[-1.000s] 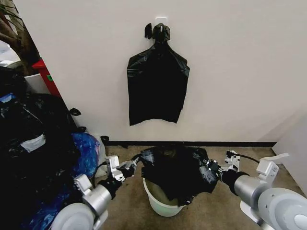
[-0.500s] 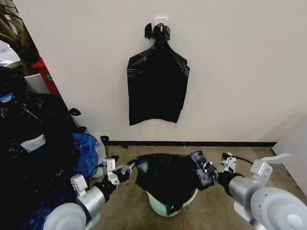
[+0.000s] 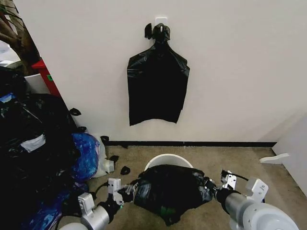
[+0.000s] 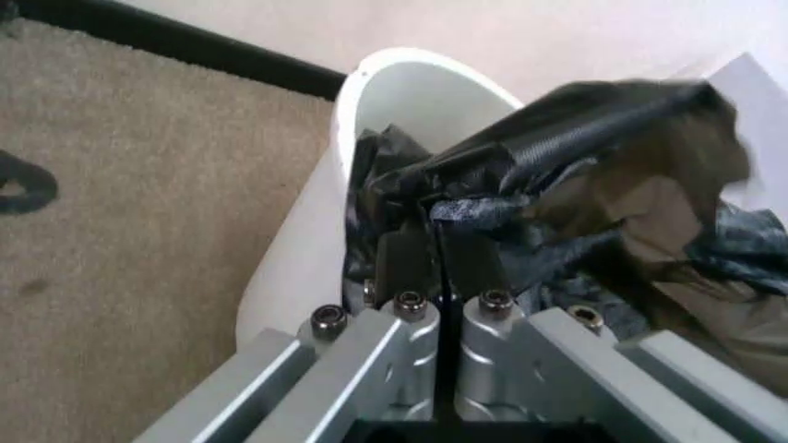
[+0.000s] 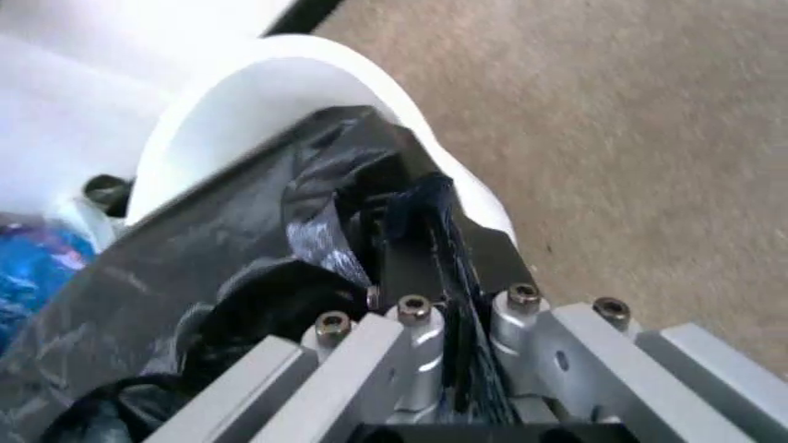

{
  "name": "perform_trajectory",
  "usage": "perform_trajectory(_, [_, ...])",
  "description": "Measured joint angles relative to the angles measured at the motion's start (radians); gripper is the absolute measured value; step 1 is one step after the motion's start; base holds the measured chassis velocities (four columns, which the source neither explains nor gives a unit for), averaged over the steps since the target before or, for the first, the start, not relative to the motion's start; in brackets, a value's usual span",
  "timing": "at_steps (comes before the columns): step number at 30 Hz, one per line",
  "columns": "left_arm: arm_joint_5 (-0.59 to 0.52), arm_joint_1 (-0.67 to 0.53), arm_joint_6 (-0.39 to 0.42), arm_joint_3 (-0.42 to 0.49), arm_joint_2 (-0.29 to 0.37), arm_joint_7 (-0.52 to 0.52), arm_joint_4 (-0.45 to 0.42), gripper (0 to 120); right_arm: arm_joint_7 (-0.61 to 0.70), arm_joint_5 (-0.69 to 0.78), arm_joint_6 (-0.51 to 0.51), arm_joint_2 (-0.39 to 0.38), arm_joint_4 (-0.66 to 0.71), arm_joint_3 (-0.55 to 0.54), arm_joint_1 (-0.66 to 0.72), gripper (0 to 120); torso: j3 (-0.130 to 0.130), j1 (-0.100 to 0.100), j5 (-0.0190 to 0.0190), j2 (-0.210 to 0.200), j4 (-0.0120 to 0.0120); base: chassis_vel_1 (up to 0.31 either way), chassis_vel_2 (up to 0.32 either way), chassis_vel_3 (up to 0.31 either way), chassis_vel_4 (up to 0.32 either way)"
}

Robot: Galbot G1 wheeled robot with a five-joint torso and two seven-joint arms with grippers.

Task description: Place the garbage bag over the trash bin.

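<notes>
Head view is showing the left gripper (image 3: 128,189) clenching the left edge of the thin, glossy black plastic garbage bag (image 3: 170,190), which is spreading across the near part of the round white plastic trash bin (image 3: 168,160); on the right, the right gripper (image 3: 211,189) is pinching the opposite edge. Judging by the bin's far rim lying bare, the bag is sitting only partly over the mouth, so covering that rim remains
</notes>
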Motion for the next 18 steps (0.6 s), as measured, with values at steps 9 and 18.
perform_trajectory(9, [0.04,-0.026,-0.018,0.01,-0.013,-0.008,0.038,0,0.013,0.01,-0.003,0.013,0.0,0.001,0.005,0,0.0,0.0,0.0,0.0,0.0001,0.0,0.0,0.0,0.0])
perform_trajectory(18, [0.058,-0.084,-0.019,0.021,0.001,-0.011,0.086,0,0.016,0.02,-0.005,0.009,0.0,0.004,0.027,0,0.0,0.0,0.0001,0.0,0.0,0.0,0.0,0.0,0.0])
